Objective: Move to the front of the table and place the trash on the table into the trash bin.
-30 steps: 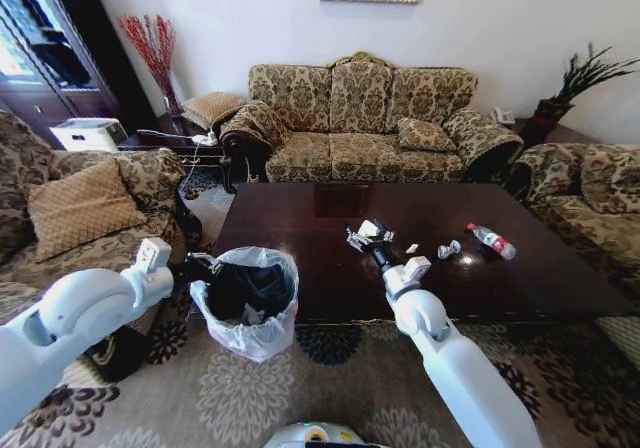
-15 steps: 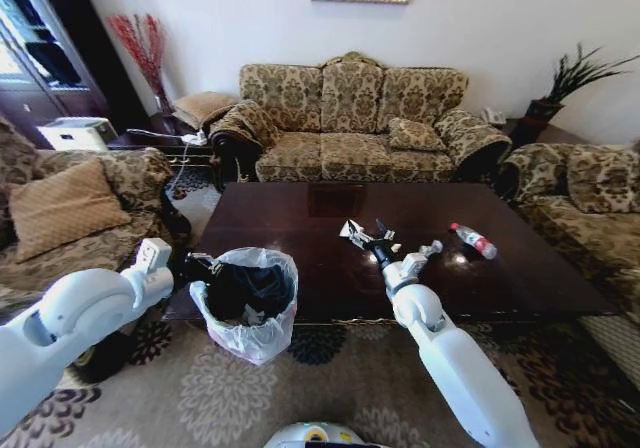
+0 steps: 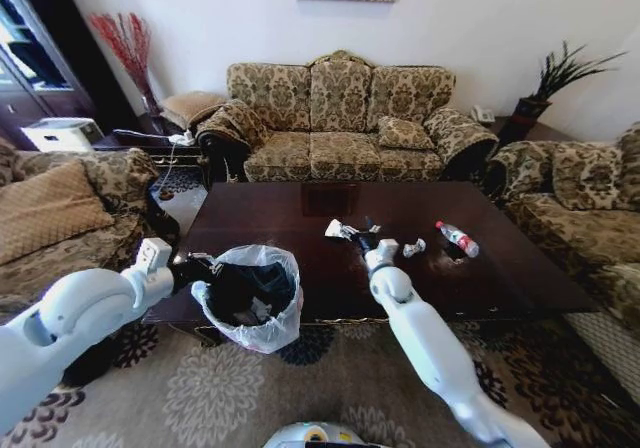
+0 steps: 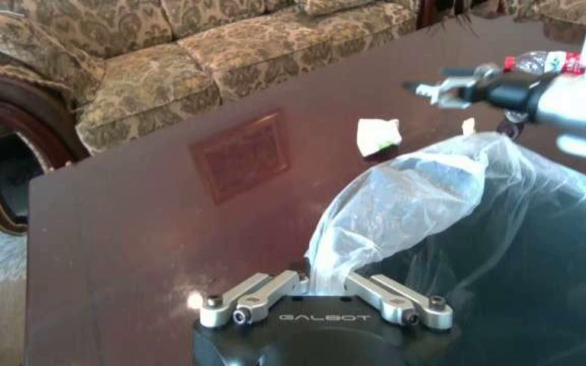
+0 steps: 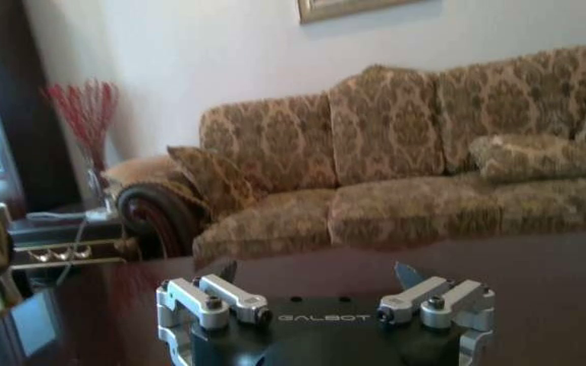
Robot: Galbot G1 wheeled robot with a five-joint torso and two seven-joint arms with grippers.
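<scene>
- Head view: whole scene has slid right to left against the pictures a moment ago, sofa and desk alike. That is the camera travelling with the robot, not the furniture moving.
- Right pincer [image 3: 352, 233] has shifted only slightly over the desk [image 3: 300, 208]; it still sits just left of the scraps. Right wrist view shows its fingers spread wide, nothing between them.
- White wad [image 3: 334, 229] lies just beside the right pincer tips; touching or not, cannot tell. Left wrist view shows the same wad [image 4: 378, 136] flat on the desk, apart from the pincer beyond it.
- Second crumpled wad [image 3: 413, 247] and plastic bottle [image 3: 457, 238] lie farther right on the desk, untouched.
- Left pincer [image 4: 322, 299] clenched on the bag edge of the trash bin [image 3: 249, 293], holding it at the desk's near-left corner, same as before.
- Bin already holds some pale scraps.
- Judgement: task partly along. The repositioning puts the free arm over the nearest wad; a grasp is not yet made.
</scene>
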